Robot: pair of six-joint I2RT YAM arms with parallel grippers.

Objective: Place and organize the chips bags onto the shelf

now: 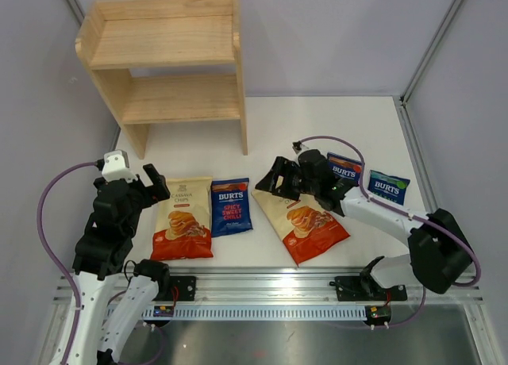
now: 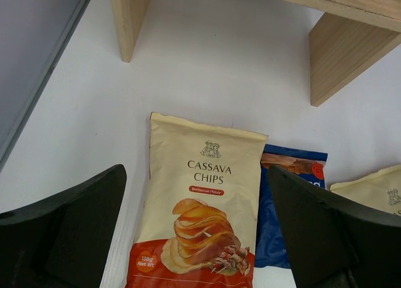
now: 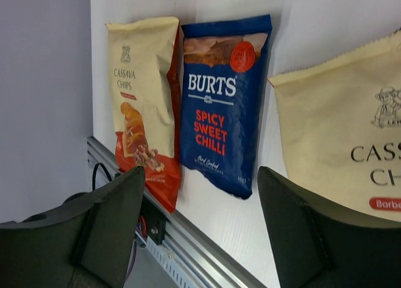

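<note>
The wooden shelf (image 1: 167,63) stands at the back left, both tiers bare. Five chips bags lie flat on the white table. A cream cassava bag (image 1: 182,218) (image 2: 200,200) lies beside a blue BURTS bag (image 1: 231,207) (image 3: 219,106). A second cream bag (image 1: 305,222) (image 3: 344,144) lies right of those. Two more blue bags (image 1: 345,168) (image 1: 389,186) lie far right, partly behind the right arm. My left gripper (image 1: 155,186) (image 2: 195,175) is open above the first cream bag's top-left. My right gripper (image 1: 270,181) (image 3: 202,175) is open and empty over the second cream bag's top end.
An aluminium rail (image 1: 270,282) (image 3: 207,250) runs along the table's near edge. Grey walls close in left, back and right. The shelf's legs (image 2: 131,19) stand just beyond the left cream bag. Purple cables loop off both arms.
</note>
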